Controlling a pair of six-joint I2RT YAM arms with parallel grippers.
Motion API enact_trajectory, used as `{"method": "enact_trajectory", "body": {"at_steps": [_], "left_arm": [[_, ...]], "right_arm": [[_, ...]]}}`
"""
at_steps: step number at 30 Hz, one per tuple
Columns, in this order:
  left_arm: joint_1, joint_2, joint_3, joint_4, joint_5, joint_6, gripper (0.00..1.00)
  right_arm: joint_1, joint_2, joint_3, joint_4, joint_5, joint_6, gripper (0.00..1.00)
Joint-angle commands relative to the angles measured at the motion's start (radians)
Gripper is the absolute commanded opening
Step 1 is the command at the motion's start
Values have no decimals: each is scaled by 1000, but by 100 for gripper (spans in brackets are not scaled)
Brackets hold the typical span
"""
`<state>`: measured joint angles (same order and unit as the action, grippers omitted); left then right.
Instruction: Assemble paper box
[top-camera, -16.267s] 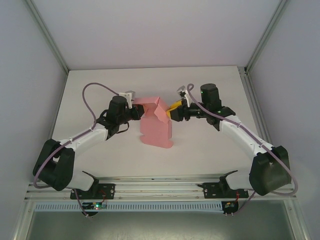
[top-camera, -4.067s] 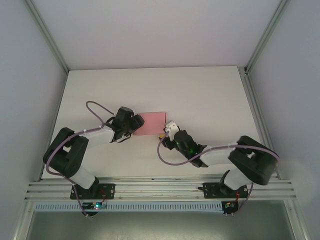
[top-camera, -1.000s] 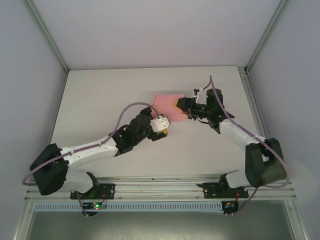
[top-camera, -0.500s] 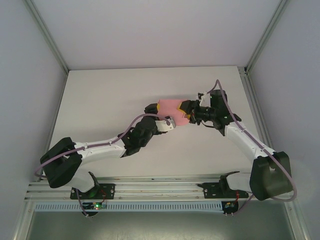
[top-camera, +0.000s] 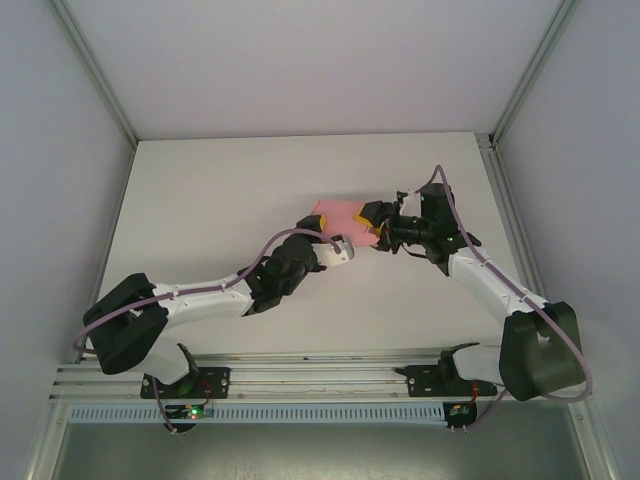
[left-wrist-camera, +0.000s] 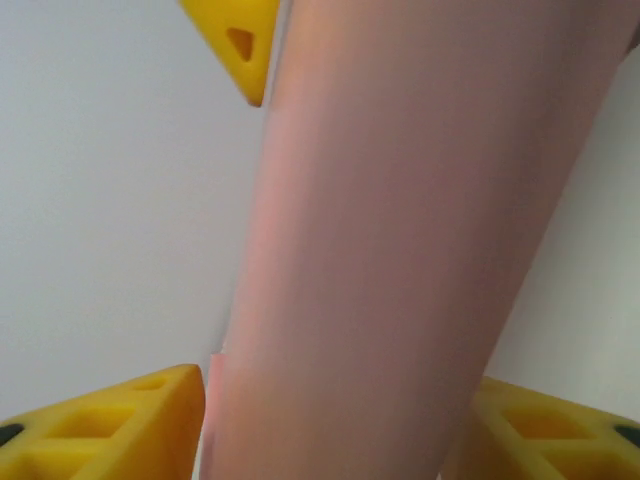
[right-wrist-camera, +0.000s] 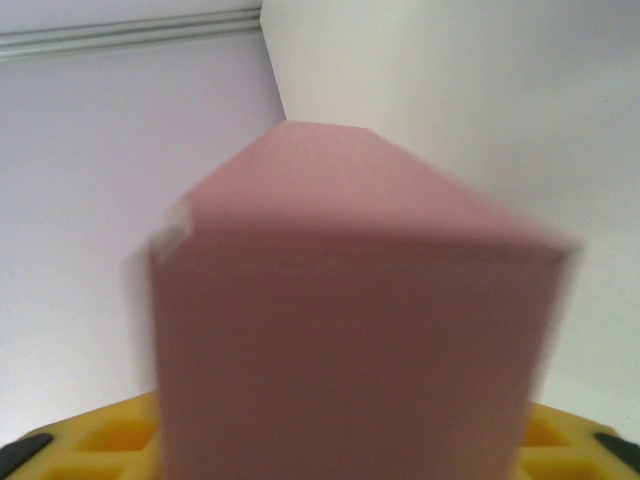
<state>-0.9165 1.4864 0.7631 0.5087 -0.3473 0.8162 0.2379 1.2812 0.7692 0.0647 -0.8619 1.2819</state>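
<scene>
The paper box is a small pink card box held up over the white table, between my two grippers. My left gripper comes at it from the lower left. In the left wrist view the box runs up between my yellow pads, which are closing on its two sides. One yellow fingertip of the right gripper shows at its far end. My right gripper holds the box's right end. In the right wrist view the box stands blurred between my yellow pads.
Aluminium frame posts and pale walls close in the table on the left, right and back. A rail carrying both arm bases runs along the near edge. Bare table lies all round the box.
The left gripper has moved in from the lower left and is closing its jaws onto the box's left end. The right gripper, holding the box, has shifted slightly to the right.
</scene>
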Motion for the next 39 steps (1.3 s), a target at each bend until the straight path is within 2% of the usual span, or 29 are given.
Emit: {"method": "enact_trajectory", "body": {"at_steps": [1, 2, 3, 4, 6, 9, 12, 13, 14, 16, 18, 19, 20, 22, 23, 26, 31, 34, 39], "left_arm": [[-9, -41, 8, -19, 16, -31, 55], [-8, -47, 10, -39, 21, -32, 55], [-8, -51, 19, -84, 32, -37, 55], [-6, -52, 29, -114, 34, -48, 54], [1, -55, 48, -190, 49, -65, 46], [24, -61, 87, -344, 81, -100, 44], [77, -66, 160, -574, 165, -179, 39], [93, -67, 177, -629, 200, -200, 38], [107, -70, 185, -662, 222, -224, 36], [146, -76, 203, -751, 334, -250, 36], [191, -70, 239, -868, 465, -264, 36], [206, -62, 258, -918, 502, -275, 36], [226, -50, 281, -987, 563, -260, 35], [243, -34, 303, -1031, 595, -273, 31], [252, -28, 309, -1062, 642, -252, 31], [259, -12, 301, -1058, 648, -248, 32], [262, 47, 337, -1144, 677, -197, 35], [270, 71, 356, -1155, 688, -193, 35], [288, 96, 368, -1161, 719, -186, 35]], "right_arm": [[-1, -8, -4, -13, -25, -33, 68], [-1, -8, -3, -12, -20, -55, 76], [-5, -6, 2, -15, -15, -93, 96], [-9, -8, 9, -27, -3, -137, 98], [-23, -22, 21, -76, 57, -236, 98], [-57, -70, 41, -183, 182, -415, 98], [-67, -145, 81, -341, 431, -644, 98], [-70, -173, 83, -351, 495, -706, 98], [-74, -205, 71, -319, 514, -772, 98], [-82, -280, 13, -217, 548, -821, 98], [-82, -337, -52, -78, 496, -914, 98], [-81, -344, -49, -66, 428, -965, 98], [-77, -339, -24, -99, 327, -1043, 97], [-44, -312, 38, -210, 259, -1145, 94], [-16, -294, 56, -233, 256, -1180, 93], [71, -216, 95, -294, 223, -1340, 89], [219, -34, 245, -551, 341, -1581, 77], [229, 47, 298, -610, 327, -1626, 67], [239, 132, 305, -653, 269, -1720, 62]]}}
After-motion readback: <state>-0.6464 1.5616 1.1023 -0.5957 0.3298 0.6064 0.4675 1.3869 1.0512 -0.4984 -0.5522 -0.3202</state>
